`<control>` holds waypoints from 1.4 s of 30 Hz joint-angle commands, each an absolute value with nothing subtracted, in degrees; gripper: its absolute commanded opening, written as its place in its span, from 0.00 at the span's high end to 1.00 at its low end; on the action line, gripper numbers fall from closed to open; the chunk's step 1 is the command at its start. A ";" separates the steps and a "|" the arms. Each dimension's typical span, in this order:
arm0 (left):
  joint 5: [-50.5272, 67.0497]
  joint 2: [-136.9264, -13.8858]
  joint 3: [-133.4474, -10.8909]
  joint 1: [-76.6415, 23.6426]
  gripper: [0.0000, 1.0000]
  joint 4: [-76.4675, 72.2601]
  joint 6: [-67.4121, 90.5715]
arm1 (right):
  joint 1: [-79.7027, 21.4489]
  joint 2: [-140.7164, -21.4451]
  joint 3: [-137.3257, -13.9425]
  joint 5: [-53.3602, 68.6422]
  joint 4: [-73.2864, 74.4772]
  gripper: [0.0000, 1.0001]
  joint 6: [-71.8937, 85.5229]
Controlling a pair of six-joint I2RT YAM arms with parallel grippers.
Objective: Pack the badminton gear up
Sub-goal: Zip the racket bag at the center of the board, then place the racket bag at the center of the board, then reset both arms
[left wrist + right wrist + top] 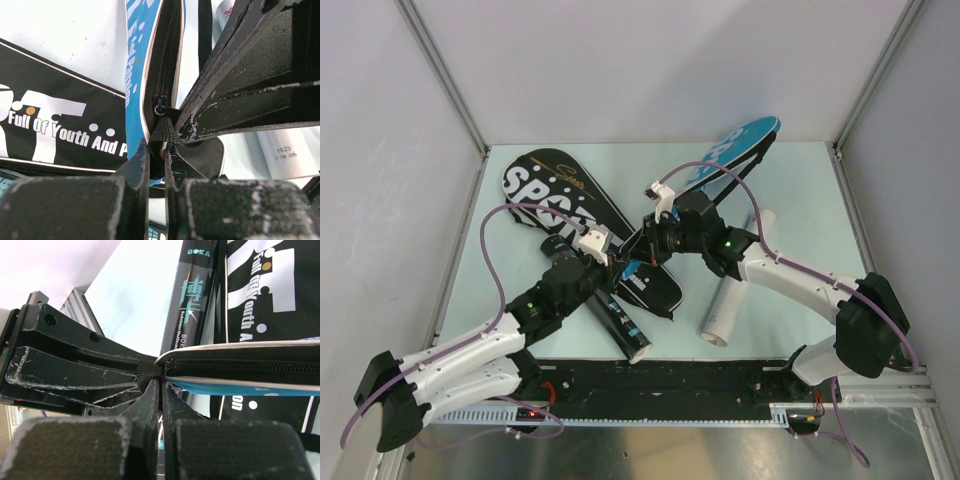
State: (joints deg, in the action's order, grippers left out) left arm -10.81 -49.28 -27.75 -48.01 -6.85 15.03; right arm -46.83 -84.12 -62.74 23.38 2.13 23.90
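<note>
A blue cover runs from the back right down to the table's middle, where both grippers meet at its narrow end. My left gripper is shut on the woven black tab at that end. Just beside the tab, my right gripper is shut on the cover at the start of its zipper. A black "SPORT" cover lies flat to the left, partly under the blue one. Nearer the front lie a black tube and a white tube.
Grey walls and aluminium rails close in the pale table on three sides. A black base rail runs along the near edge. Purple cables loop above both arms.
</note>
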 commanded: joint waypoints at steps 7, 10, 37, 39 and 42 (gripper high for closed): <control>-12.23 -53.21 -28.80 -47.76 1.00 -18.66 13.97 | -48.64 -85.24 -64.25 39.36 -4.64 1.00 29.12; -13.23 -55.18 -28.76 -47.61 1.00 -21.19 12.81 | -46.66 -85.43 -64.21 36.53 -2.99 0.95 29.35; -18.08 -44.39 -45.65 -47.42 0.00 6.94 6.01 | -28.26 -55.01 -61.39 -13.90 43.98 0.00 25.77; -17.22 -41.92 -46.26 -47.39 0.00 9.10 6.75 | -28.38 -52.38 -61.34 -13.05 43.60 0.00 25.03; -15.24 -37.42 -46.39 -47.37 0.00 10.86 8.74 | -28.73 -48.08 -61.27 -11.43 42.89 0.00 24.04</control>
State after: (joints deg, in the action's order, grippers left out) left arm -17.23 -41.82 -44.75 -47.79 4.56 7.53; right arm -28.38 -54.33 -60.71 -10.00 43.09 24.53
